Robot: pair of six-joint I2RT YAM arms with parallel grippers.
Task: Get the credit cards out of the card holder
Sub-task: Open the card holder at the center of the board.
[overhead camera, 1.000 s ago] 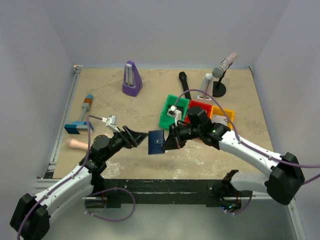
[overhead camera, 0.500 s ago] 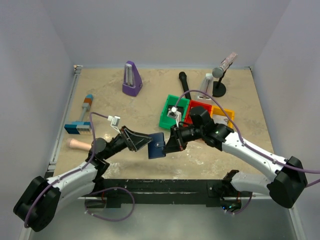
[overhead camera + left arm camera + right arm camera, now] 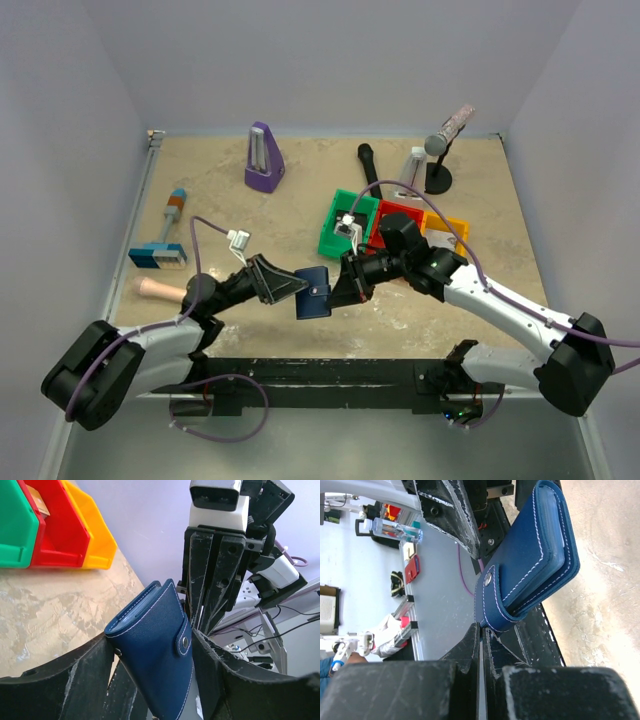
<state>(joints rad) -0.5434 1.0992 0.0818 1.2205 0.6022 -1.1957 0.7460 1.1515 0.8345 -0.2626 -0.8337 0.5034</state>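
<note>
The card holder (image 3: 313, 290) is a dark navy wallet, folded shut with its snap tab fastened, held in the air above the table's near edge. My right gripper (image 3: 337, 284) is shut on the tab end of the card holder (image 3: 530, 565); its fingertips (image 3: 481, 630) pinch the flap. My left gripper (image 3: 297, 288) comes from the left, its jaws closing on both sides of the card holder (image 3: 155, 650), one at a corner, one at the snap tab; the right gripper holds it tilted. The credit cards are hidden inside.
Green (image 3: 335, 235), red (image 3: 402, 214) and yellow (image 3: 452, 228) bins stand behind the right arm. A purple metronome (image 3: 263, 158), a black handle (image 3: 368, 165) and a small stand (image 3: 438, 160) are at the back. A blue and orange tool (image 3: 165, 238) lies left.
My left gripper has moved right to the card holder and its jaws are closing around it. The right gripper stays shut on the wallet, hardly moved.
</note>
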